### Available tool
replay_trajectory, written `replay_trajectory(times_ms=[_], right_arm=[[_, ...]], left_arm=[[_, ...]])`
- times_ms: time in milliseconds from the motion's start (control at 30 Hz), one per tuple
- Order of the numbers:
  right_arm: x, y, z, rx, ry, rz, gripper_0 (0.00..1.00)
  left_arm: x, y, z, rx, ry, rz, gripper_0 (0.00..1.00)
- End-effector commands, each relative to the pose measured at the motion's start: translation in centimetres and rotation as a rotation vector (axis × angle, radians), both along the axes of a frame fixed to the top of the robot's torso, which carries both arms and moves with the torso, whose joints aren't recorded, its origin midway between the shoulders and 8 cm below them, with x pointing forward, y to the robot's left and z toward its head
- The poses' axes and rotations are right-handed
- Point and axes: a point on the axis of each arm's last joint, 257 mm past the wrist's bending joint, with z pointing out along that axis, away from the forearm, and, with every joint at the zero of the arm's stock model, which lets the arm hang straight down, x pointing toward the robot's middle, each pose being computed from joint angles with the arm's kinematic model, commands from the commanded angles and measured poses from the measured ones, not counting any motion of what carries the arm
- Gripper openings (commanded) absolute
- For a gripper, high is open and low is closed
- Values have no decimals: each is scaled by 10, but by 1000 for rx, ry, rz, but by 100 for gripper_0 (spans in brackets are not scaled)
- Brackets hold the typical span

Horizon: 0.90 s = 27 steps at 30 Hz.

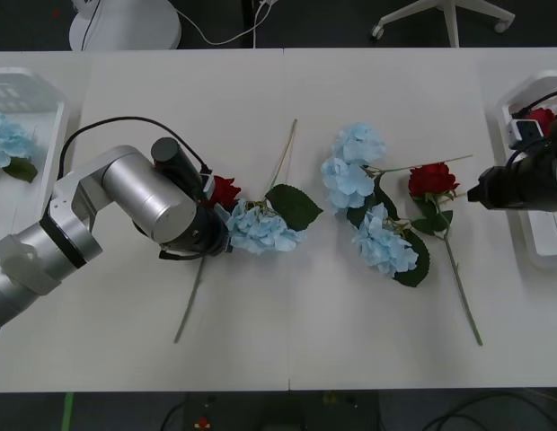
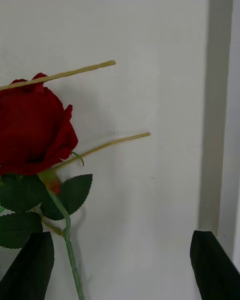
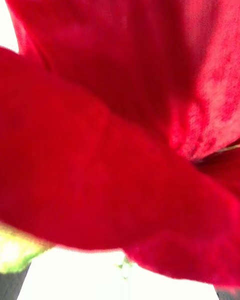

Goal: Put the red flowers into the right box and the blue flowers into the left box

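Observation:
My left gripper point(image 1: 207, 226) is low over the table, right at a red flower point(image 1: 224, 189) whose petals point(image 3: 115, 130) press close to the left wrist camera. A blue flower point(image 1: 262, 229) lies against that rose. Two more blue flowers point(image 1: 355, 166) point(image 1: 384, 241) lie mid-table, beside another red flower point(image 1: 431, 180) point(image 2: 32, 130). My right gripper point(image 1: 488, 189) point(image 2: 121, 236) stands open, holding nothing, between that rose and the right box point(image 1: 530, 247), which holds a red flower point(image 1: 541, 118). The left box point(image 1: 47, 101) holds a blue flower point(image 1: 9, 139).
Long stems run across the table from the flowers point(image 1: 283, 154) point(image 1: 463, 296). Two pale stem ends point(image 2: 75, 71) point(image 2: 115, 142) lie by the rose in the right wrist view. Bare tabletop lies along the front edge point(image 1: 287, 350) and the back.

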Motion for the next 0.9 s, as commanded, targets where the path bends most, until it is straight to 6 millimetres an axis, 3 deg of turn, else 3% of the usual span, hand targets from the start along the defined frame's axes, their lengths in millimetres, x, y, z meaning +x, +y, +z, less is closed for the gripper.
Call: replay_trajectory(times_ms=[33,167,267,533,633,733,900], right_arm=[[1,16,-11,-16,-18,30,79],[2,28,-25,0,-10,24,79],[5,34,-36,9,-7,16,79],[12,53,-59,21,-12,19,79],[14,55,-66,21,-18,22,78],[14,57,-74,1,-19,39,79],[15,56,-86,-4,-22,46,79]], left_arm=[[13,-11,11,28,-54,-29,67],[12,-8,7,56,-63,-39,22],[11,-7,4,66,-65,-44,0],[11,-5,2,64,-66,-46,0],[19,-8,10,46,-93,-45,0],[30,-8,24,17,-123,-32,0],[51,-2,72,-7,-202,-42,0]])
